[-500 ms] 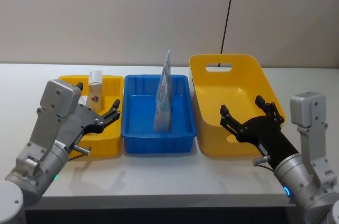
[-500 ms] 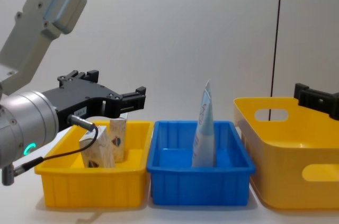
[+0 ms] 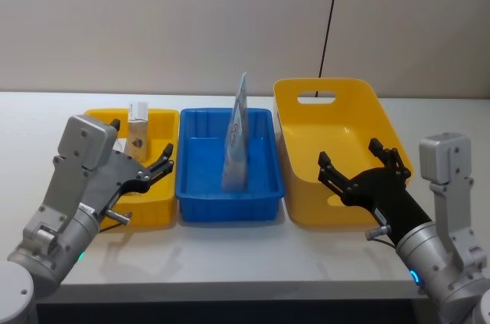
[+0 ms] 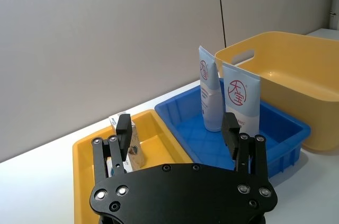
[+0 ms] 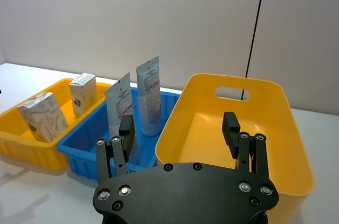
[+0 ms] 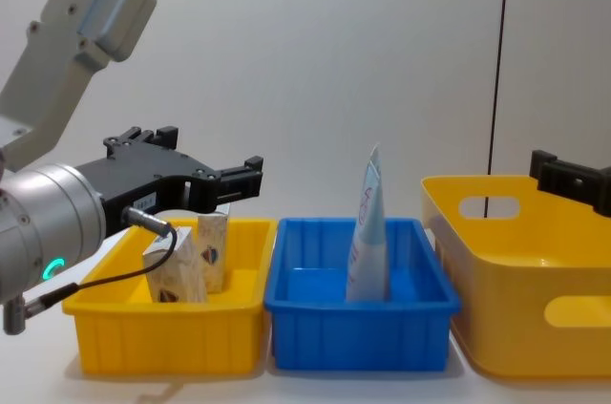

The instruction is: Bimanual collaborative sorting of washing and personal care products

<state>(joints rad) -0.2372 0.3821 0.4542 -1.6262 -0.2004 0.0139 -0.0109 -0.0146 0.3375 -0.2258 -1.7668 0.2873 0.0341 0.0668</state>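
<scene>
Tubes [image 3: 237,136] stood upright in the blue bin [image 3: 226,209] at frame centre, cartons [image 3: 138,131] in the small yellow bin [image 3: 157,205] at left. Your left gripper [image 3: 142,148] hung spread above that bin. Your right gripper [image 3: 354,162], likewise spread, hung above the big yellow bin [image 3: 321,83] at right.
</scene>
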